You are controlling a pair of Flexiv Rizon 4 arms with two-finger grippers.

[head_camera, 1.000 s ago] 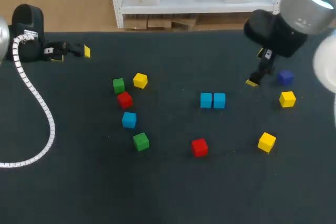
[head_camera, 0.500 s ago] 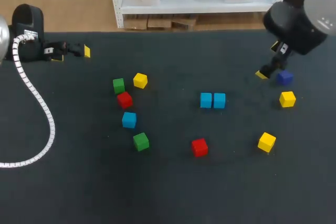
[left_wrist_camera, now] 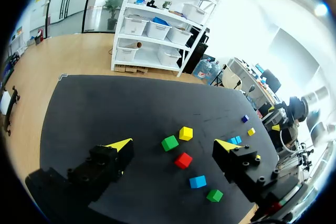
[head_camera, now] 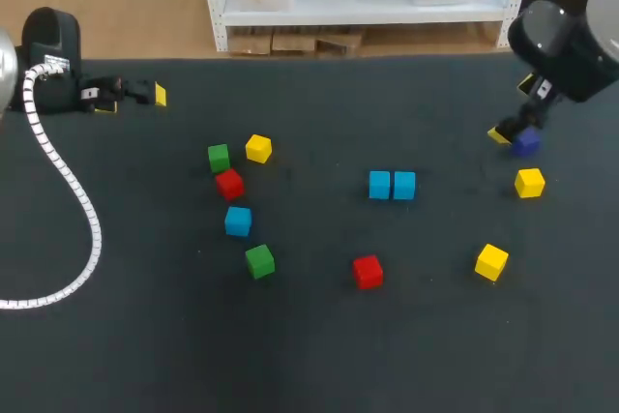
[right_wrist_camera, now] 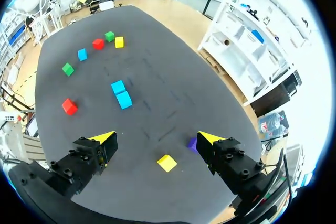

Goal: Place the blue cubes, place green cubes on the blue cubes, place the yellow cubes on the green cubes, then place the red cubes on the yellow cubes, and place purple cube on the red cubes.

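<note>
Two blue cubes (head_camera: 392, 185) (right_wrist_camera: 121, 94) sit side by side at mid-table. To their left lie a green cube (head_camera: 219, 157), a yellow cube (head_camera: 258, 148), a red cube (head_camera: 229, 183), a third blue cube (head_camera: 238, 221) and a second green cube (head_camera: 259, 260). Another red cube (head_camera: 367, 271) lies nearer the front. Two yellow cubes (head_camera: 491, 261) (head_camera: 529, 182) and the purple cube (head_camera: 525, 143) (right_wrist_camera: 192, 143) are at the right. My right gripper (head_camera: 515, 113) (right_wrist_camera: 156, 138) hangs open well above the purple cube. My left gripper (head_camera: 133, 99) (left_wrist_camera: 173, 145) is open and empty at the far left.
A white ribbed cable (head_camera: 68, 191) loops over the table's left side from my left arm. The table's back edge (head_camera: 338, 57) runs just behind both grippers.
My right arm has moved a little right and slightly back, from just left of the purple cube to over the purple cube. The left arm and all cubes stayed still.
</note>
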